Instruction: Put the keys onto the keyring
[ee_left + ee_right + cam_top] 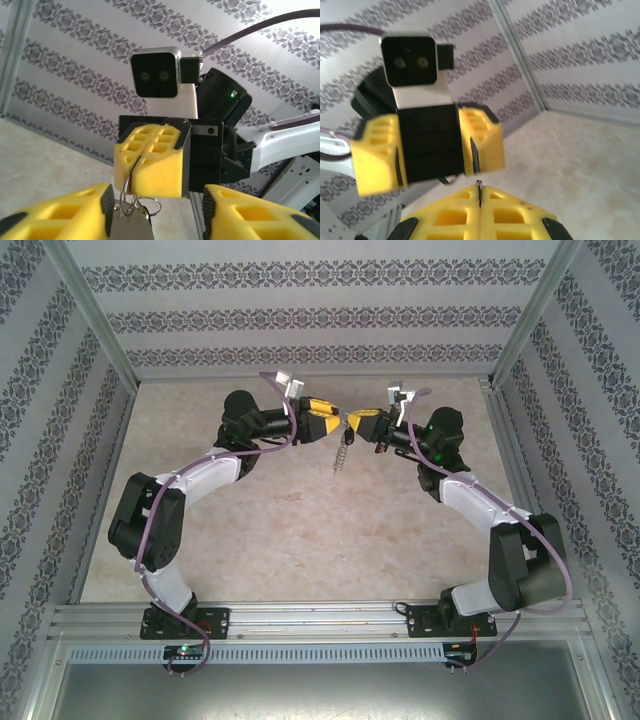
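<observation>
Meeting tip to tip high above the table point(300, 540), the left fingers point(325, 424) and right fingers point(356, 424) have bare surface below them on every side. The side walls point(60, 390) stand well apart from both hands, and the back wall is the nearest edge beyond the fingertips.

The right fingers point(137, 165) are clenched on the keyring point(126, 192), their yellow pads pressed flat together with the wire pinched in the seam. The left fingers point(75, 210) are released and stand wide apart, with open air between them. A flat grey piece of the keyring lies just beside the inner face of one left finger. Whether it touches cannot be told.

From the top view the keyring point(342, 445) hangs straight down from the meeting point, its long axis vertical, clear of the table. From the right wrist a thin metal edge of the keyring point(479, 187) stands up out of the seam of the right fingers point(480, 205), pointing toward the spread left fingers point(482, 145).

The finger pads are ribbed yellow blocks on black housings. The keyring is thin silver-grey wire in round loops. The table looks like pale mottled stone, and the walls carry grey patterned stripes.
</observation>
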Action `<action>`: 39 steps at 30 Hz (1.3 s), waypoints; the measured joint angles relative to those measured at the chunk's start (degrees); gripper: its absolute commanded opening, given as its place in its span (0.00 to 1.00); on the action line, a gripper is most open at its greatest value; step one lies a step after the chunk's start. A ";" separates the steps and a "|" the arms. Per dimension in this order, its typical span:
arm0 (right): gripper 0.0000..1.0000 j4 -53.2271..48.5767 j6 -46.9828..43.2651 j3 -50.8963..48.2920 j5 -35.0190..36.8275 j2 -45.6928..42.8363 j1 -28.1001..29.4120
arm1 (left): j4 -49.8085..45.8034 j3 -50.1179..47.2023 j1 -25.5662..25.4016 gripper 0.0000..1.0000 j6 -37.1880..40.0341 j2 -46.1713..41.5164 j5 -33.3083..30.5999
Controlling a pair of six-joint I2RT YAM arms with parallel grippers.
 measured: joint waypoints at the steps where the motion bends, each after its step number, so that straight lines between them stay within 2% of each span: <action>1: 0.00 -4.31 -3.43 0.96 -0.28 -0.55 0.00 | -1.88 0.42 0.63 0.57 1.51 -0.11 0.17; 7: 0.00 -18.73 -15.93 6.82 -5.01 -0.94 -0.63 | -15.78 4.57 2.97 0.59 12.00 -0.68 1.11; 11: 0.00 -23.74 -19.98 10.88 -8.59 1.16 -1.29 | -27.10 7.91 3.06 0.59 20.33 -0.96 1.77; 15: 0.00 -27.96 -22.34 13.55 -11.50 3.19 -1.33 | -34.38 9.81 3.06 0.58 25.33 -1.05 3.63; 24: 0.00 -32.04 -24.59 14.73 -12.94 4.22 -0.81 | -38.05 12.61 2.62 0.57 26.73 -0.39 8.59; 36: 0.00 -32.83 -24.83 14.78 -12.92 4.44 0.66 | -45.81 15.47 0.85 0.54 31.21 1.68 10.25; 39: 0.00 -32.85 -24.87 14.78 -12.61 4.44 0.66 | -47.39 15.50 0.85 0.47 32.26 1.68 10.34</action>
